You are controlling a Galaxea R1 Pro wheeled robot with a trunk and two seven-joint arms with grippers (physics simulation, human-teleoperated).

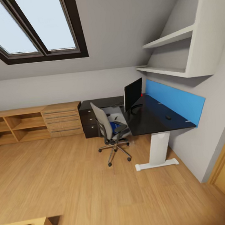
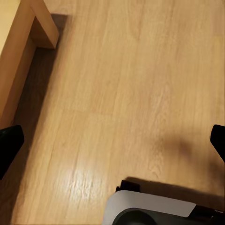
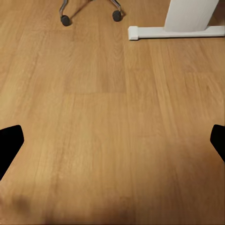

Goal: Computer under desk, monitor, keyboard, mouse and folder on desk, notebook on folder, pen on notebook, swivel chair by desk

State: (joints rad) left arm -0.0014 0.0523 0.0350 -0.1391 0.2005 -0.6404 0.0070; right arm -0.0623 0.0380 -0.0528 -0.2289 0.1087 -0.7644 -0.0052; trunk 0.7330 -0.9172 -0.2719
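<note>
Standing well back from desk (image 1: 155, 120), robot apparently on approach. Swivel chair (image 1: 109, 130) beside it, something blue on seat, likely folder. Monitor (image 1: 132, 93) on top. Both arms' fingers (image 2: 9, 145) (image 3: 10, 140) spread wide, empty. Next: roll nearer chair.

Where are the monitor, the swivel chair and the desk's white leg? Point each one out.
monitor (image 1: 132, 93), head view, middle of its dark screen.
swivel chair (image 1: 101, 121), head view, grey backrest.
desk's white leg (image 1: 159, 148), head view, upright column.
</note>
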